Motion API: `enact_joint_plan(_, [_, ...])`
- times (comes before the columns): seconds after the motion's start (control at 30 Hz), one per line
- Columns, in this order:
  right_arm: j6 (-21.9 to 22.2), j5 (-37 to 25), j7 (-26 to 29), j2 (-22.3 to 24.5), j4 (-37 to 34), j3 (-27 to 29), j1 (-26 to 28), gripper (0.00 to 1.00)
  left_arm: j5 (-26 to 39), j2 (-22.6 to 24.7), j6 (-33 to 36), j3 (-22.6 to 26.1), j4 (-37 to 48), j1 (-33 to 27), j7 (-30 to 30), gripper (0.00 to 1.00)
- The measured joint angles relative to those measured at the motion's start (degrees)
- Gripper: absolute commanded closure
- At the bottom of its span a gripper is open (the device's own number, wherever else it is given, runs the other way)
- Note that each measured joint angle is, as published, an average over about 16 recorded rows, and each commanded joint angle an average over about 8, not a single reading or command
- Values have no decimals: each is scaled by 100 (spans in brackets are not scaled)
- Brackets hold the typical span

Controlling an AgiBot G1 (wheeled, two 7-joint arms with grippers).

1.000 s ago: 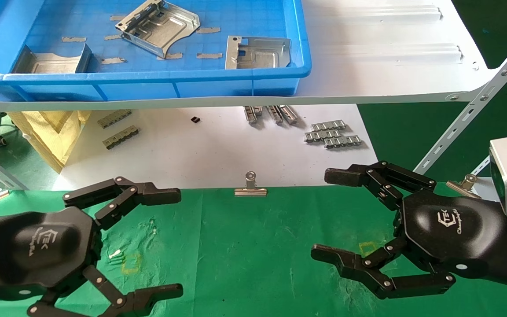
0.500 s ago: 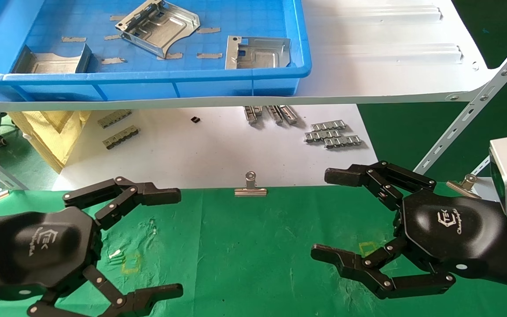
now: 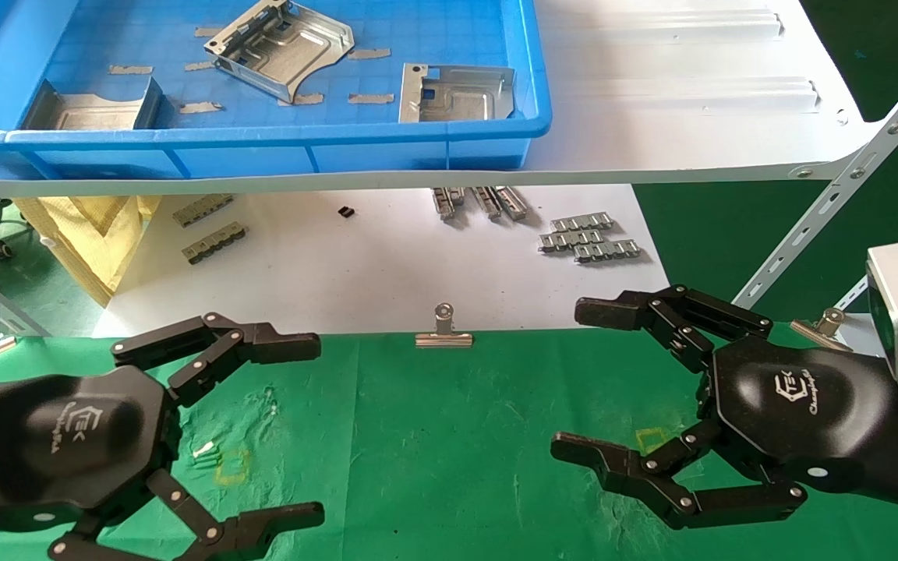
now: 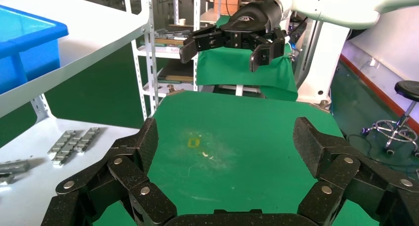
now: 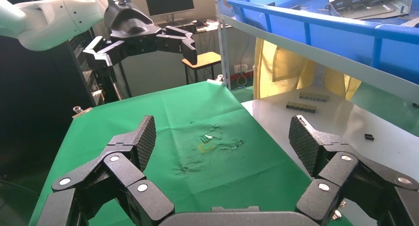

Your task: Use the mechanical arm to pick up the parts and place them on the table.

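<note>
Three silvery sheet-metal parts lie in the blue tray on the raised shelf: one at the back middle [image 3: 281, 48], one at the right front [image 3: 455, 93], one at the left front [image 3: 94, 109]. One also shows in the right wrist view [image 5: 370, 1]. My left gripper [image 3: 316, 430] hovers open and empty over the left of the green cloth table [image 3: 433, 436], well below and in front of the tray. Its jaws are wide apart in the left wrist view [image 4: 227, 142]. My right gripper [image 3: 566, 380] is open and empty over the table's right side [image 5: 223, 137].
The blue tray [image 3: 262, 140] sits on a white shelf [image 3: 691, 93] that overhangs a white board [image 3: 371, 265] with grey toothed strips [image 3: 589, 238]. A binder clip [image 3: 443, 331] holds the cloth's far edge. A slotted shelf strut [image 3: 846, 187] slants at the right.
</note>
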Motion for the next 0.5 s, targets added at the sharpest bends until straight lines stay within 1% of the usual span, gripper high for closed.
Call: enact_joint_plan(0.5, [0, 0, 0, 0, 0, 0, 0, 0, 0, 0, 0, 0, 0, 0, 0, 0])
